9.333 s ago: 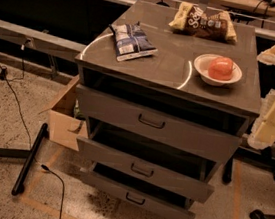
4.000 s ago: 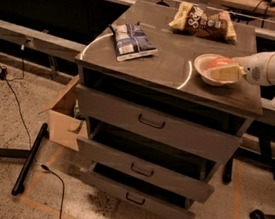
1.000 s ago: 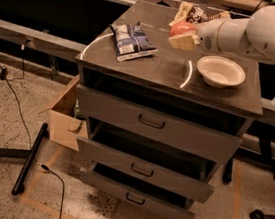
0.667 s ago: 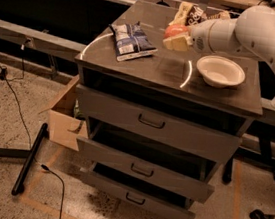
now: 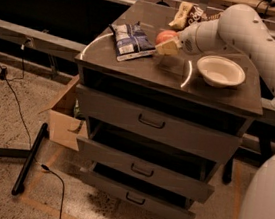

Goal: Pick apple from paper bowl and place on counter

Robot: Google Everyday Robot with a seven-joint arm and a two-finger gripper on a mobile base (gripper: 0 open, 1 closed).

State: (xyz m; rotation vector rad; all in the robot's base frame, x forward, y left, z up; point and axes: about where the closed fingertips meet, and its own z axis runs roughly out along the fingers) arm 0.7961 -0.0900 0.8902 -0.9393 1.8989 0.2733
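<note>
The red-orange apple [image 5: 164, 36] is in my gripper [image 5: 166, 43], whose pale fingers are opening to let it go, low over the middle of the grey-brown counter [image 5: 148, 67]. The white arm reaches in from the right. The white paper bowl [image 5: 220, 71] stands empty on the right part of the counter, to the right of the gripper. A thin white circular line [image 5: 186, 73] runs between gripper and bowl.
A blue-and-white snack bag [image 5: 131, 40] lies just left of the gripper. A yellow-brown snack bag [image 5: 189, 14] lies at the back. The cabinet's drawers [image 5: 151, 123] stand slightly open below. A cardboard box [image 5: 65, 117] sits at its left. Cables lie on the floor.
The apple has left the bowl in my gripper. The gripper has carried it leftward from near the bowl to over the counter's middle, and a little lower.
</note>
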